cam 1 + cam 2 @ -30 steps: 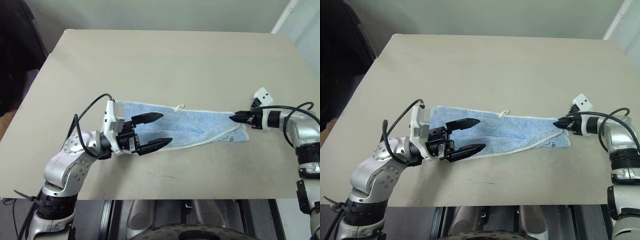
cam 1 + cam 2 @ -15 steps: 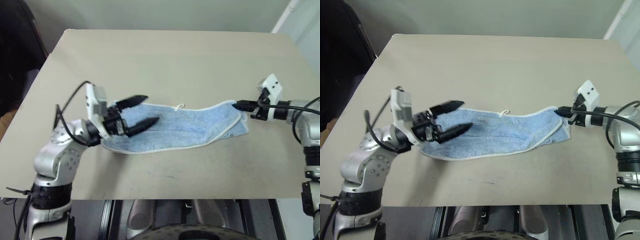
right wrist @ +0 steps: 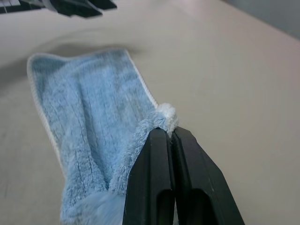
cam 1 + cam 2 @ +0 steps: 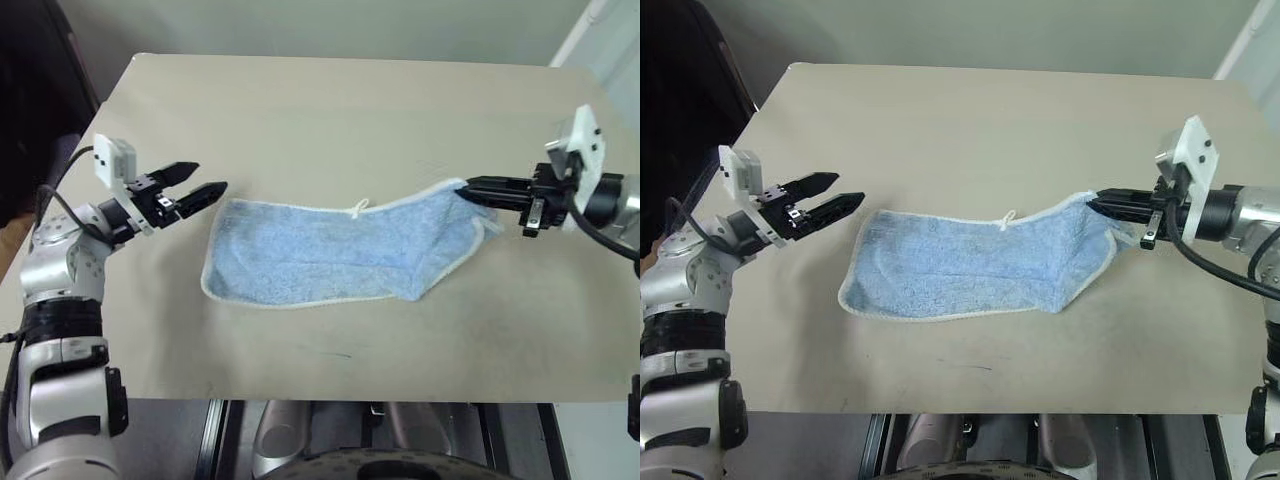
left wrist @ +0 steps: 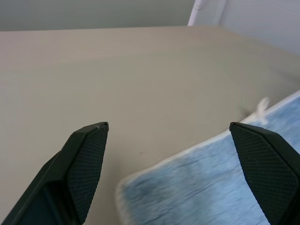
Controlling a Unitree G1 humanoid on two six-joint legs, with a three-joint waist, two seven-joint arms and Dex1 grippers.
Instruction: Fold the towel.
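While the towel [image 4: 330, 255] lies lengthwise across the middle of the beige table [image 4: 330, 110], its right end is pinched up off the surface. Right gripper [image 4: 466, 187] has its two black fingers [image 3: 161, 183] clamped tight on that end's corner, white edging bunched at the tips; the cloth rises from the table toward the grip and sags back down in a fold underneath. Rest of the towel is flat, light blue, fuzzy, white stitched border all round. Small white loop tag [image 4: 360, 208] sticks out from the far long edge, roughly mid-length.

Left gripper [image 4: 205, 181] hangs just off the towel's left end, near the far left corner, apart from the cloth, not touching. Its fingers [image 5: 86, 154] are spread wide with nothing between them; the wrist view looks across bare tabletop and the towel's left edge between the tips. Both grippers point inward toward each other, one at each end of the towel.
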